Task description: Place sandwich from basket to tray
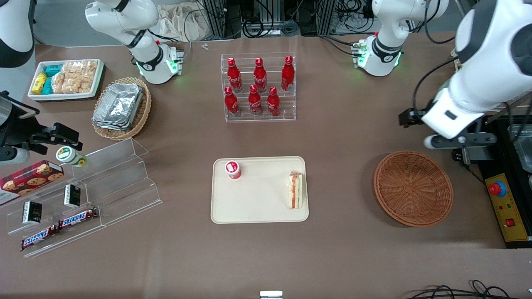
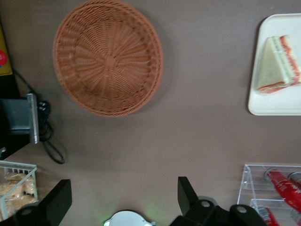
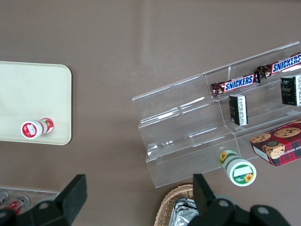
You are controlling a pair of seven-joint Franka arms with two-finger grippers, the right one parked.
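The sandwich (image 1: 296, 190) (image 2: 281, 63), a white bread wedge with red and green filling, lies on the cream tray (image 1: 257, 209) (image 2: 273, 101), near the tray's edge that faces the basket. Nothing lies in the reddish-brown wicker basket (image 1: 413, 187) (image 2: 108, 56), which sits on the table toward the working arm's end. My left gripper (image 1: 459, 143) (image 2: 122, 197) hangs open above the table, a little farther from the front camera than the basket. Nothing is between its fingers (image 2: 186, 194).
A small red-capped bottle (image 1: 233, 169) stands on the tray. A clear rack of red bottles (image 1: 259, 87) stands farther back. A stepped clear shelf (image 1: 104, 187), a tan foil-container basket (image 1: 120, 108) and a snack tray (image 1: 66, 79) sit toward the parked arm's end. A button box (image 1: 505, 205) lies beside the basket.
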